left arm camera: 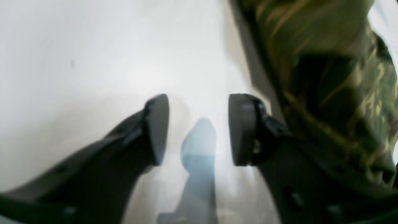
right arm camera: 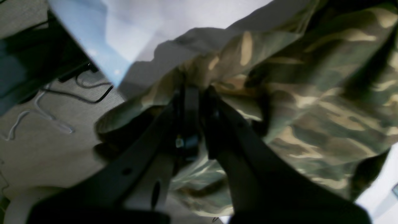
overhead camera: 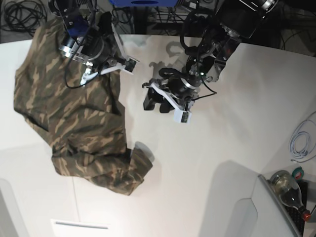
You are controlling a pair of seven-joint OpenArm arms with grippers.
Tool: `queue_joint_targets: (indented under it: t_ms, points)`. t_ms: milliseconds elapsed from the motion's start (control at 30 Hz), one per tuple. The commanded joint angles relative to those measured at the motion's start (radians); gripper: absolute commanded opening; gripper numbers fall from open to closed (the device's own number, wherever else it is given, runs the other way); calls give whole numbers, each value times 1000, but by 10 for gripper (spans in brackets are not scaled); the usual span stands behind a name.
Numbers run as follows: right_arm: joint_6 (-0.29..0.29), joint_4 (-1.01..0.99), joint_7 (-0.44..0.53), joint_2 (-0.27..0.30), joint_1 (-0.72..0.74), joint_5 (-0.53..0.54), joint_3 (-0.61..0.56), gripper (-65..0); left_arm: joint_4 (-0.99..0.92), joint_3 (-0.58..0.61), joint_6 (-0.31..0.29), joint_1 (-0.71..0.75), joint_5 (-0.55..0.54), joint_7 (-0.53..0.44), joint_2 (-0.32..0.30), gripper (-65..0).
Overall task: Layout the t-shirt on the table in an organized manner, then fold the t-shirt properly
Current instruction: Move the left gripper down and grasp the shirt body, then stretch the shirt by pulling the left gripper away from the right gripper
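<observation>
Base view showed the soft brown-tan-green camo cloth t-shirt [overhead camera: 79, 123] bunched at the left of the smooth white table [overhead camera: 237, 123], right gripper [right arm camera: 199, 93] pinched on its fabric, left gripper [left arm camera: 199, 129] parted w/ nothing between, so spreading well probably needed a fresh edge grab.

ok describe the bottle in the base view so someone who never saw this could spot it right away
Start from the big white table and follow it to its near right corner. Just past that edge, at the picture's bottom right, lies the bottle. It is clear with a small red cap, unlike the white cable coiled above it.
</observation>
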Motion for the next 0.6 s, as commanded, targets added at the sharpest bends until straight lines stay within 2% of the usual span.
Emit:
queue_joint_targets:
  t_ms: [0,100,233,333,400,567]
  points:
    - [0,15,0,5,-4,-1,-2,-648,22,-3,-10,-24,-5,9,10,-321]
    - [0,14,0,35,-19,-1,-3,-648,68,1,-10,-44,-5,40,16,-321]
    - [0,18,0,72,-45,-1,-38,-648,108,4,-10,-113,2,72,70,-321]
    - [0,18,-7,101,-62,-1,-72,-648,-4,57,-10,-234,5,97,133,-321]
    - [0,31,-27,115,-76,-2,-74,-648,-143,116,-10,-339,6,86,174,-321]
    - [0,97,-44,178,-121,-4,-65,-648,-575,259,-10,-570,6,-161,282,-323]
